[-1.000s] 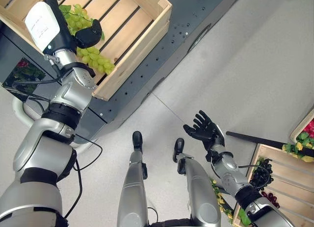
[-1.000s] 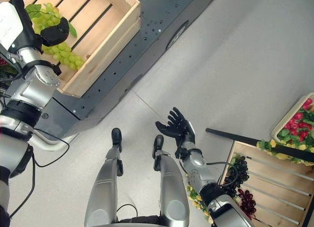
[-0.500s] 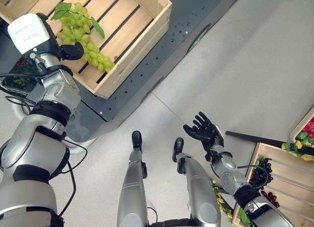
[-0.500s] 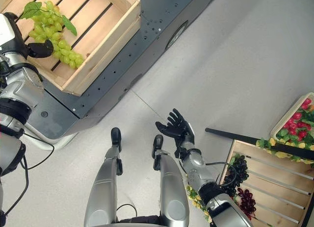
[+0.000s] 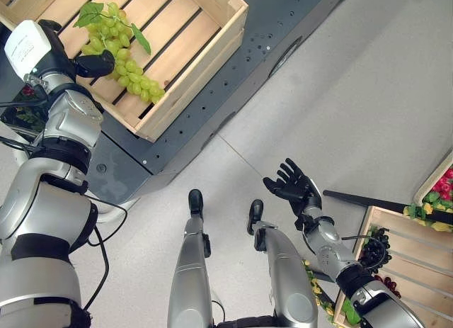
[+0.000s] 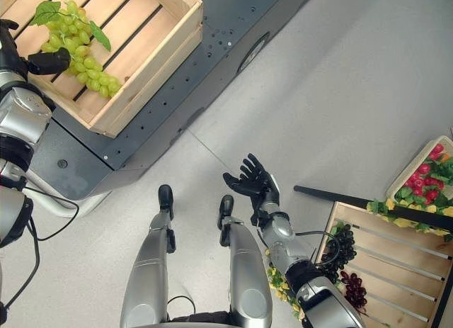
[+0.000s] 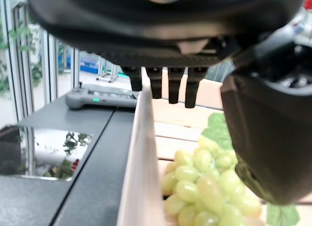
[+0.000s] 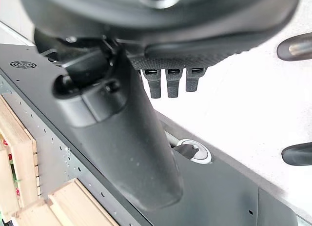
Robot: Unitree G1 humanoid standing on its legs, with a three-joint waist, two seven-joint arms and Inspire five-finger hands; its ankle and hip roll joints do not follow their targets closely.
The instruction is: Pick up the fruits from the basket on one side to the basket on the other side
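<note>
Green grape bunch [image 5: 120, 64]: lies in wooden crate [image 5: 205, 37]; likely light, soft, loose; best held at stem.
Left hand [image 5: 67, 59]: fingers straight, empty.
Right hand [image 5: 291, 188]: spread, empty.

Dark platform, grey floor, extra items

Dark perforated metal platform [image 5: 212, 101] sits on the pale grey floor [image 5: 368, 94]. A black bar [image 6: 368, 200] lies on the floor at right. A grey handheld controller [image 7: 100, 96] rests on a dark tabletop [image 7: 63, 157] in the left wrist view.
</note>
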